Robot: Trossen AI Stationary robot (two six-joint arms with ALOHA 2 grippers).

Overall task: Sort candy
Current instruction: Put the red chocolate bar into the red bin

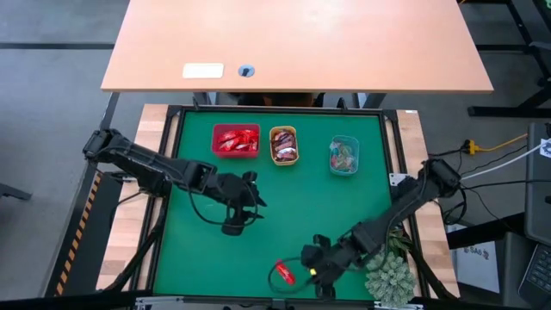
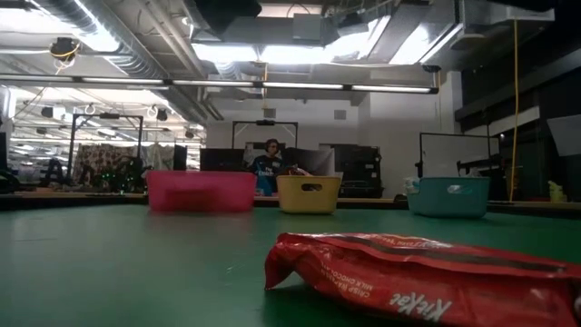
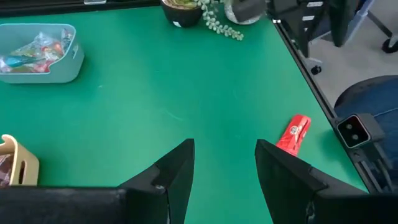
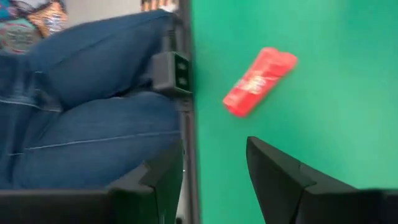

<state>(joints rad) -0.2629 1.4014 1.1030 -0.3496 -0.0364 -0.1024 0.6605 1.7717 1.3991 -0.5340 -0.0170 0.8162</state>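
Observation:
One red-wrapped candy (image 1: 284,275) lies flat on the green mat near the table's near edge; it is large and close in the low view (image 2: 427,277). My right gripper (image 1: 312,260) is open just right of it, the candy (image 4: 259,81) ahead of its fingers and untouched. My left gripper (image 1: 250,207) is open over the middle of the mat, well away from the candy (image 3: 293,134). More candy fills the red tray (image 1: 236,140), the orange tray (image 1: 283,145) and the teal tray (image 1: 343,156) near the far edge.
A spiky green plant (image 1: 390,275) stands at the near right corner, beside my right arm. A person's jeans-clad legs (image 4: 93,124) are just beyond the table's near edge. Bare green mat (image 1: 198,258) lies between the trays and the candy.

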